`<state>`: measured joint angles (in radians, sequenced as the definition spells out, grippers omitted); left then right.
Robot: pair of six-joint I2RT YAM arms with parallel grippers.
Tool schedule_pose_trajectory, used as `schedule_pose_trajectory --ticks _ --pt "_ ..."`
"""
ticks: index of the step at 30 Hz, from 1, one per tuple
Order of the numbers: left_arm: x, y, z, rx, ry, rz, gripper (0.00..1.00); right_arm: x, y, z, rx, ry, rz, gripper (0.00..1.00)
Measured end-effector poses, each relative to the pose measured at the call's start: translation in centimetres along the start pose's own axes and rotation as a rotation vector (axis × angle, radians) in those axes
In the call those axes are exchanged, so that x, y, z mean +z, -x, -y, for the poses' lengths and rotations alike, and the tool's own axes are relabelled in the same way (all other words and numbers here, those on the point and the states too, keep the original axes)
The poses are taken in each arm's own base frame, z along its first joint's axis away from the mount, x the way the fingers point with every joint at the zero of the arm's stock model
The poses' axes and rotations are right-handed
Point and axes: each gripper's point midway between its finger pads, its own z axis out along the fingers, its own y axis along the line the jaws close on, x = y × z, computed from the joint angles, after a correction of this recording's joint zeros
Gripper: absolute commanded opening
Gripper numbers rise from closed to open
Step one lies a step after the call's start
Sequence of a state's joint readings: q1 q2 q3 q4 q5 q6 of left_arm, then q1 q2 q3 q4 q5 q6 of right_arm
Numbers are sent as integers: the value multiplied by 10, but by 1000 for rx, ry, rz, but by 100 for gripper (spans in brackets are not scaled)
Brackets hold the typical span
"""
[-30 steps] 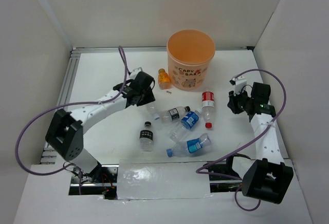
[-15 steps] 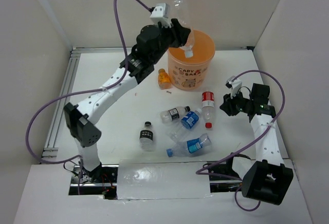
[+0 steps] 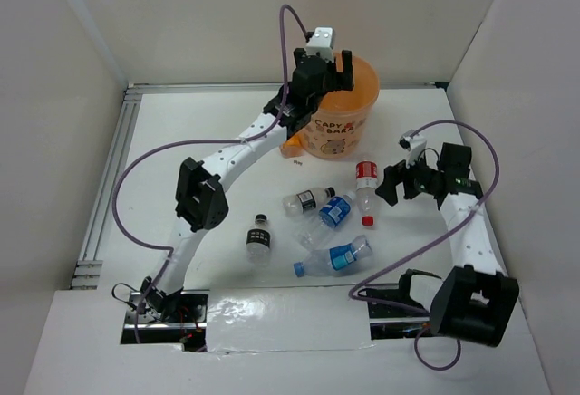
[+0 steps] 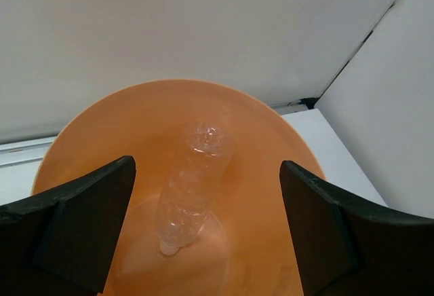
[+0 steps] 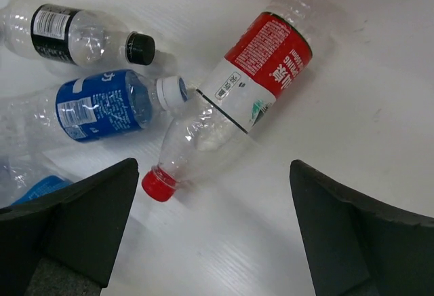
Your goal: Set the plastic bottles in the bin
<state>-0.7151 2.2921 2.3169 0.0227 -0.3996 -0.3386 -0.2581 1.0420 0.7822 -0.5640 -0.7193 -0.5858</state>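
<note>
My left gripper (image 3: 332, 67) hangs open right above the orange bin (image 3: 339, 134). Inside the bin (image 4: 135, 102) a clear bottle (image 4: 193, 187) stands cap down, free of the fingers (image 4: 81, 221). My right gripper (image 3: 390, 184) is open just right of a red-label bottle (image 3: 366, 185). That bottle (image 5: 254, 82) lies flat ahead of the open right gripper (image 5: 213, 231), its red cap toward the left finger. A black-label bottle (image 5: 68, 34) and a blue-label bottle (image 5: 102, 109) lie beside it. A stubby orange bottle (image 3: 291, 149) peeks out at the bin's left foot.
More bottles lie on the white table: another blue-label one (image 3: 337, 256) nearest the arm bases and a black-capped one (image 3: 259, 239) to its left. White walls close in the table on three sides. Purple cables loop off both arms.
My left arm rose from the table with a clear bottle, reached over the bin and opened; the bottle now sits in the bin. My right gripper opened and shifted left toward the red-label bottle.
</note>
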Motion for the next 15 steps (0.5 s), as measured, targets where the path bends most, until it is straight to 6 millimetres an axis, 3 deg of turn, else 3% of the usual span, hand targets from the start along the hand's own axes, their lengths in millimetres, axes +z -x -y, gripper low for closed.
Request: schedule_pose_trajectory --ticks 4,6,7,8,11,15 --pt "-11 22 3 -9 -12 27 100 29 -16 9 173 39 -70 93" --pt "-31 31 1 12 -15 17 100 43 -24 12 258 48 -108 93" --pt "-58 38 1 39 -17 -2 100 51 -28 12 308 53 -131 93" --pt "-62 39 1 44 -17 -5 100 58 -31 13 344 53 -148 93" --pt "-139 53 5 79 -49 -12 100 82 -36 11 421 52 -189 97" --pt "-252 50 -2 77 -95 -52 100 114 -44 10 472 12 -245 97"
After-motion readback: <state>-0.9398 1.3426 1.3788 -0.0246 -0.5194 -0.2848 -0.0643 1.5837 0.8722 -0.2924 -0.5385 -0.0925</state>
